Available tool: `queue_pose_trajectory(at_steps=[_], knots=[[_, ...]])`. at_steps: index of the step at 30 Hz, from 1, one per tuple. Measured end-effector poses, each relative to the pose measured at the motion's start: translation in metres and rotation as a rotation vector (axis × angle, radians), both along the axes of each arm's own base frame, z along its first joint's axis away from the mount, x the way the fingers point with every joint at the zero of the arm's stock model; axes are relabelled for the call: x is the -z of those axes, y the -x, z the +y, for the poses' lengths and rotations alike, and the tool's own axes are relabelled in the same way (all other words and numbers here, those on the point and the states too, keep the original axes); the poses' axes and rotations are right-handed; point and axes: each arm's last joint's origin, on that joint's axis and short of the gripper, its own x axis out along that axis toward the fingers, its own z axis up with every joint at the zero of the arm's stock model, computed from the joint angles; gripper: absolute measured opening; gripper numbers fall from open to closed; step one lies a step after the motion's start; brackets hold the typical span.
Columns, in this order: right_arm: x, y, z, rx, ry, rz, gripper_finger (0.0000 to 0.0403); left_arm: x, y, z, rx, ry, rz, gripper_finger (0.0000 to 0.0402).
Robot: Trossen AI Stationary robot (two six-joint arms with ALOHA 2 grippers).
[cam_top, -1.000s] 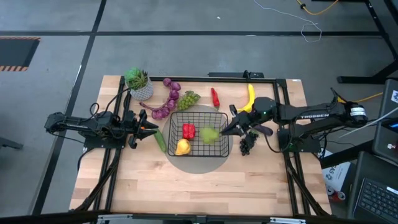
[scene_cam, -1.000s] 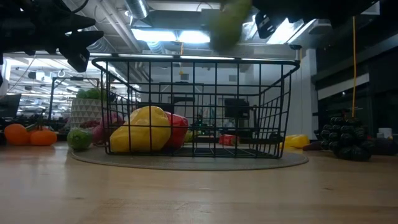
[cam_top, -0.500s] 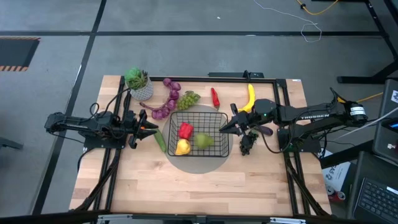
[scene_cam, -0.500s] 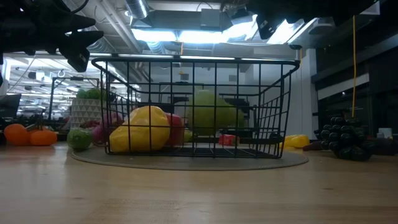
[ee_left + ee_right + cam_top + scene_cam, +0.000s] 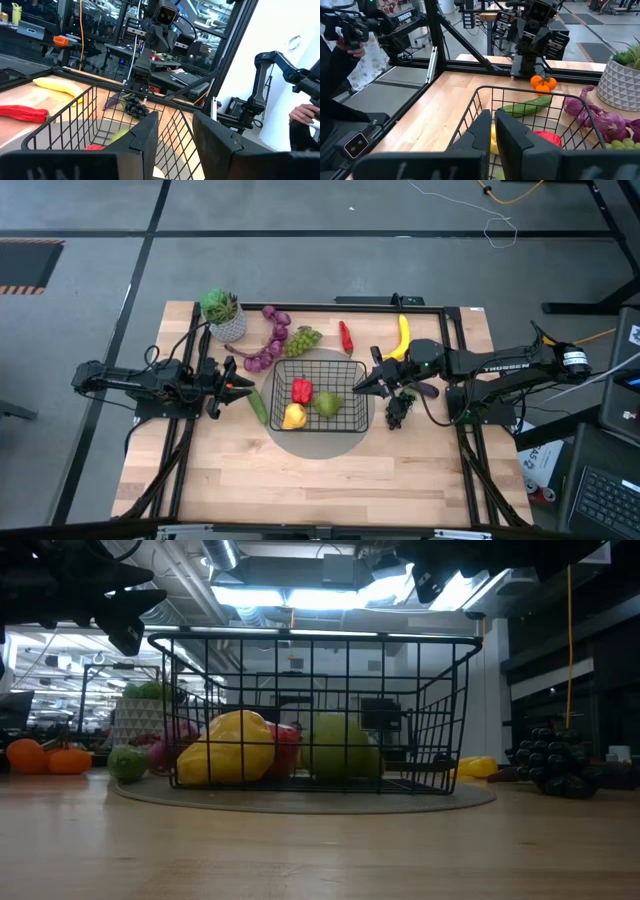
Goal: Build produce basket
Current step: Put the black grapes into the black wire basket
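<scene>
To the left of the basket (image 5: 318, 395), the left gripper (image 5: 234, 387) waited high over the table with its fingers parted around nothing; the cucumber (image 5: 258, 406) lay just beside the basket's left wall, near its tips. Inside the basket sat a red pepper (image 5: 302, 390), a yellow fruit (image 5: 293, 416) and the pear (image 5: 328, 404) (resting on the mesh floor). Right of the basket, the right gripper (image 5: 362, 387) hovered at the rim, fingers nearly together and empty. The next pick would probably go best with a clear lift above the rim, then a reach for the black grapes (image 5: 397, 412) lying just right of the basket.
</scene>
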Motion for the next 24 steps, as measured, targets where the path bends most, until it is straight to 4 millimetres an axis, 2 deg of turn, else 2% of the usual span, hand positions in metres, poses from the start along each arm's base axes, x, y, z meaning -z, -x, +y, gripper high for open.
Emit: queue_pose_trajectory(at_steps=[10,13,16,19,24], knots=[[0.0,0.0,-0.001,0.019,0.005,0.001,0.0028,0.0,0.0,0.0,0.0,0.0,0.0,0.0115],[0.001,-0.001,-0.003,0.149,-0.011,0.017,0.0028,0.0,0.0,0.0,0.0,0.0,0.0,0.0115],[0.003,-0.001,-0.001,0.251,0.043,0.038,0.003,0.0,0.0,0.0,0.0,0.0,0.001,0.0115],[0.005,0.0,0.006,0.291,0.065,0.056,0.0043,0.0,0.0,0.0,0.0,0.0,0.0,0.0115],[0.006,0.004,0.013,0.388,0.12,0.08,0.0092,0.0,0.0,0.0,0.0,0.0,0.001,0.0115]])
